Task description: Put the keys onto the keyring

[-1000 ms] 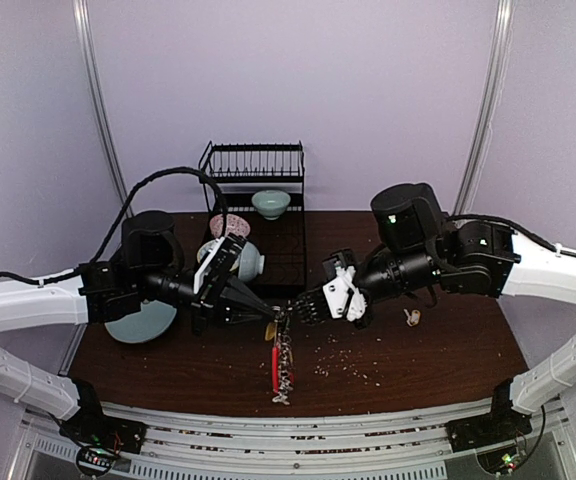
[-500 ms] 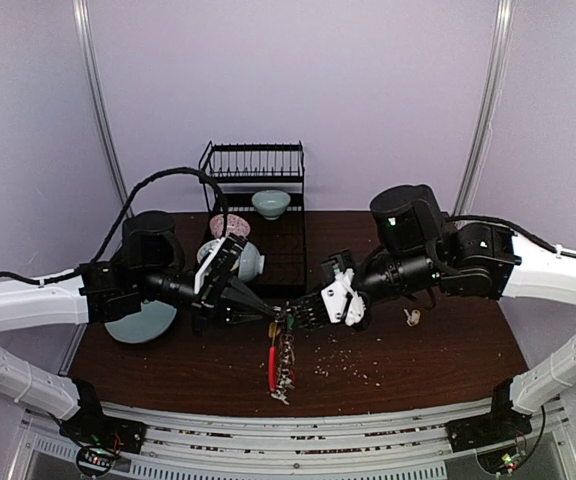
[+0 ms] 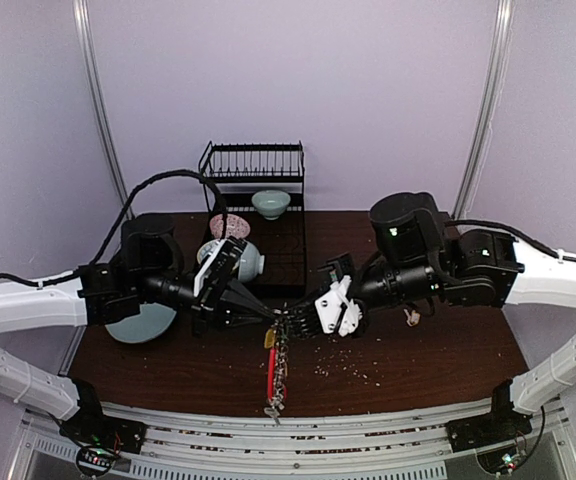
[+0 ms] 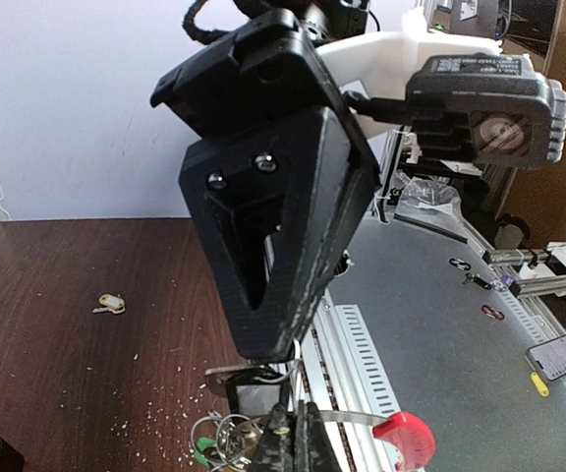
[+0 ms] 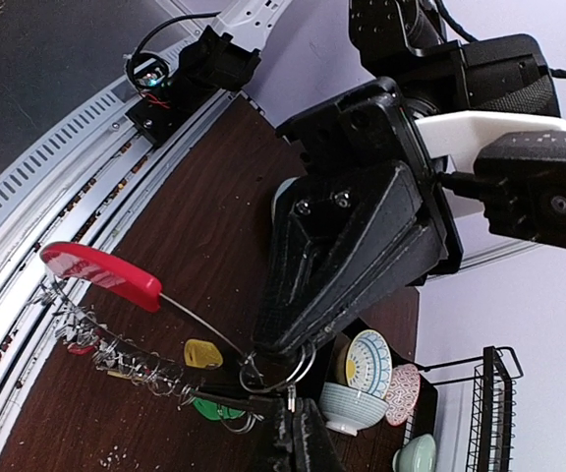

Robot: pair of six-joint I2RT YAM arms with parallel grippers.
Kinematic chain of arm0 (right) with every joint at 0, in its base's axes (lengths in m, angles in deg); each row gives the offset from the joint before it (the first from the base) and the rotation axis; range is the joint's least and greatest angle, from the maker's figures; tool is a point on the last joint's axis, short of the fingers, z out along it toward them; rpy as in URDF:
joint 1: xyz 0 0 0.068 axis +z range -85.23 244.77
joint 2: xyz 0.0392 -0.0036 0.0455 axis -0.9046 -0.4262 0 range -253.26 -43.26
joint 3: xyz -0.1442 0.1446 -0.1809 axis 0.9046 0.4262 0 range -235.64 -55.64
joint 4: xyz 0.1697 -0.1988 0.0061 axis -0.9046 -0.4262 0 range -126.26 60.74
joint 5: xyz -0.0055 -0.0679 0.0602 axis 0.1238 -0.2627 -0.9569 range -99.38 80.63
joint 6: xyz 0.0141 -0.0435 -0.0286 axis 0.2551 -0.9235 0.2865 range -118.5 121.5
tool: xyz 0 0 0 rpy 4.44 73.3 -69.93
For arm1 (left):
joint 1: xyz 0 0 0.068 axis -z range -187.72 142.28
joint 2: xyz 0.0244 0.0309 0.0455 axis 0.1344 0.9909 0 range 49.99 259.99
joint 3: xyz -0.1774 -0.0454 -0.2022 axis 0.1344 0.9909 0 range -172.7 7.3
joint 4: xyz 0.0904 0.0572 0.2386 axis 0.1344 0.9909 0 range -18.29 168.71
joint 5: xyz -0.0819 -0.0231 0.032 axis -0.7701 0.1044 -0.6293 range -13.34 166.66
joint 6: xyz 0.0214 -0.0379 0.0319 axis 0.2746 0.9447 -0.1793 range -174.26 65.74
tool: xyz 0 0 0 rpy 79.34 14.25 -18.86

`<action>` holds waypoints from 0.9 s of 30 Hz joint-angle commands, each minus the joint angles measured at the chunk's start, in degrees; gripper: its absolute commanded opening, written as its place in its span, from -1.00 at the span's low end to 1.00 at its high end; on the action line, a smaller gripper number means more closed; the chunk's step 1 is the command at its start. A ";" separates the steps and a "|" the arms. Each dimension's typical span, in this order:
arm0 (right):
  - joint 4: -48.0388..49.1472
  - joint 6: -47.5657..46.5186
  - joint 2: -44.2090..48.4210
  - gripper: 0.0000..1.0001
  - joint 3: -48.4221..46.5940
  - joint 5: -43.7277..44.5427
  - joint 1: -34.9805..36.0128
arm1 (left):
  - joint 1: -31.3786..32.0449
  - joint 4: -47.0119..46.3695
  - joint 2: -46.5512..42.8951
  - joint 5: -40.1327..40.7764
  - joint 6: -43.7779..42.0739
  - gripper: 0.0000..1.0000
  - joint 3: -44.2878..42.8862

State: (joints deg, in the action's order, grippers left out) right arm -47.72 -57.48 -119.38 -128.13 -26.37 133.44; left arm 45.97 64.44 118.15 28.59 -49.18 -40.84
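Observation:
The keyring [image 3: 282, 327] hangs above the table's front middle, pinched from both sides. My left gripper [image 3: 271, 317] is shut on it from the left, my right gripper [image 3: 296, 322] from the right, their tips almost touching. Below the ring dangle a red strap [image 3: 270, 375] and a bunch of keys [image 3: 279, 392]. In the right wrist view the thin ring [image 5: 285, 371] sits between my shut fingers [image 5: 298, 433] and the other gripper's tip, with the red clip [image 5: 101, 273], a yellow tag [image 5: 202, 352] and a green tag [image 5: 214, 408]. One loose key [image 3: 411, 316] lies on the table at right, also in the left wrist view, yellowish-headed [image 4: 109, 304].
A black dish rack [image 3: 253, 160] holding a green bowl [image 3: 270, 203] stands at the back. Stacked bowls [image 3: 240, 260] sit behind my left gripper, and a pale blue plate [image 3: 140, 322] lies under the left arm. Crumbs [image 3: 343, 365] dot the brown table [image 3: 448, 350].
Both grippers have stayed nearly in place with the keyring still pinched. The dangling bunch and red strap now hang straighter and lower.

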 commanded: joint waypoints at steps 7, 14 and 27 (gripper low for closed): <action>-12.25 37.46 -1.95 -1.00 -8.55 12.69 -0.46 | 2.91 3.37 -8.65 25.07 -12.00 -1.00 0.58; -17.18 66.62 -5.45 -1.00 -12.74 13.82 -2.37 | 8.23 6.10 -11.11 48.56 -25.46 -1.00 1.82; -17.30 82.18 -9.45 -1.00 -15.00 3.23 -1.63 | 13.26 9.17 -12.96 45.81 -36.79 -1.00 2.02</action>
State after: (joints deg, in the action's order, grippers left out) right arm -65.42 21.07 -128.78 -143.61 -18.87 131.16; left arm 58.89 76.44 106.04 76.58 -83.10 -38.41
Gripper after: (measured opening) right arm 0.005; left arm 0.006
